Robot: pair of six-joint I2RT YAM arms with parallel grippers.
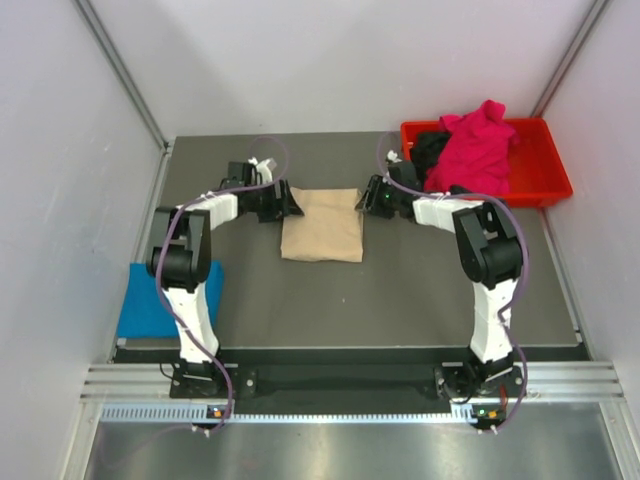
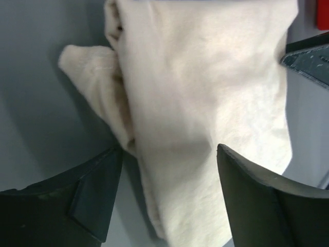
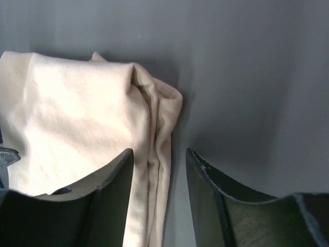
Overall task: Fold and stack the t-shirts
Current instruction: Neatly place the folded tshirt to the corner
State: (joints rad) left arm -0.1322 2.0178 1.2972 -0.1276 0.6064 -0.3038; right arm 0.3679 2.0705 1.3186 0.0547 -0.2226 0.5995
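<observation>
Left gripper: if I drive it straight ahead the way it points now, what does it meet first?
The folded beige t-shirt: its edge lies between the open fingers of the left gripper, so the cloth comes first. How far above it the fingers ride is unclear.

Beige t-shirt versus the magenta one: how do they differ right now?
The beige t-shirt is folded into a flat rectangle; the magenta t-shirt is a crumpled heap. The beige t-shirt lies on the table in the middle of the workspace; the magenta t-shirt sits in the red tray at the far right. Both are plain, single-colour cloth.
</observation>
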